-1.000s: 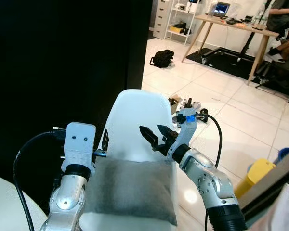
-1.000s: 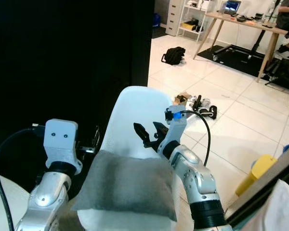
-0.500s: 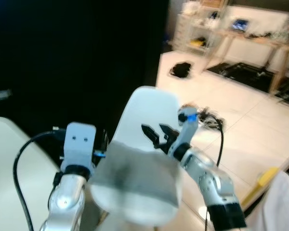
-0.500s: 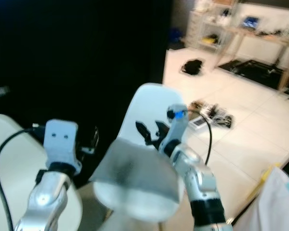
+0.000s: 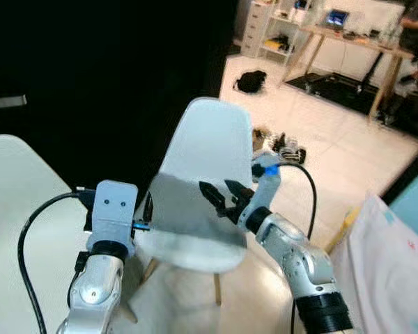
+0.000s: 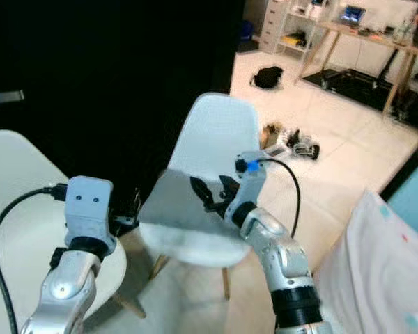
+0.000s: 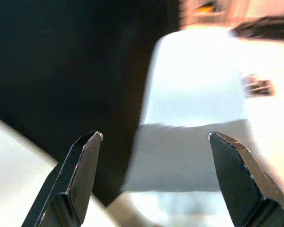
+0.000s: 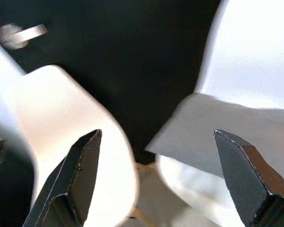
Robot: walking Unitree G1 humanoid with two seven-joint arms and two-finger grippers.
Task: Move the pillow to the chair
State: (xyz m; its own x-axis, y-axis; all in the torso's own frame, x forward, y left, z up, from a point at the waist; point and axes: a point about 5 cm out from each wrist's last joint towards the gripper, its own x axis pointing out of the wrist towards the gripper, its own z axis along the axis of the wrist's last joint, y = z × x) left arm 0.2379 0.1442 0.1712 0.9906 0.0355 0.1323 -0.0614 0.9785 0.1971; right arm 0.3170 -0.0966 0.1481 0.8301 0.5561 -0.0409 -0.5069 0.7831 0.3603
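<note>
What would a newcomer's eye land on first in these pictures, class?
Most striking is the grey pillow lying on the seat of the white chair against a black wall. Just before it hang both arms, the left pincer and the right pincer, each open. Beyond, a black bag sits on the pale tiled floor.

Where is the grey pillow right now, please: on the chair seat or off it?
On it. The grey pillow lies flat on the white chair seat, against the backrest; both grippers' jaws are open and apart from it.

Grey pillow (image 7: 189, 153) on white chair (image 7: 194, 80)
</note>
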